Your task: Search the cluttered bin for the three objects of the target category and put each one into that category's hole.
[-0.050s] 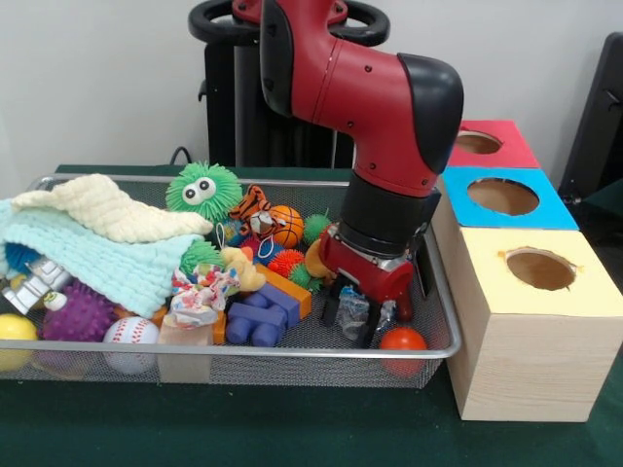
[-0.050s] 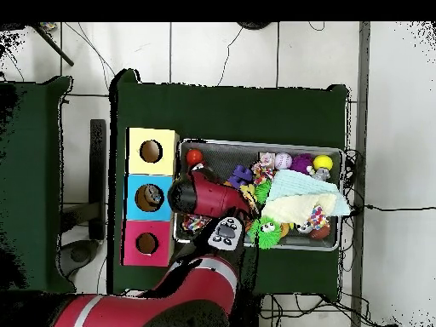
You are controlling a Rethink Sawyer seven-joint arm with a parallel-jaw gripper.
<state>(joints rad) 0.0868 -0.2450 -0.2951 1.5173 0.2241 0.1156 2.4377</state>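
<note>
— Jaws point(image 1: 362, 316) down in the bin point(image 1: 433, 255), clamped on something?
— Cannot tell; something small and pale sits between them. Red ball point(image 1: 403, 340) lies at their four o'clock. Boxes point(image 1: 533, 321) stand beside the bin.

My own arm point(image 2: 209, 197) covered my gripper point(image 1: 362, 319) completely in the overhead view, and in the front view something pale and shiny sat between my fingers point(image 1: 332, 307), but it was too small and unclear for me to say what it was or if I really gripped it. The mint green cloth point(image 1: 102, 255) and the cream cloth point(image 1: 109, 208) hid most toys in their end of the wire bin point(image 1: 443, 292). The yellow ball point(image 1: 14, 339) was cut by the picture's edge, and the hole point(image 1: 540, 269) of the blue box showed something inside.
</note>
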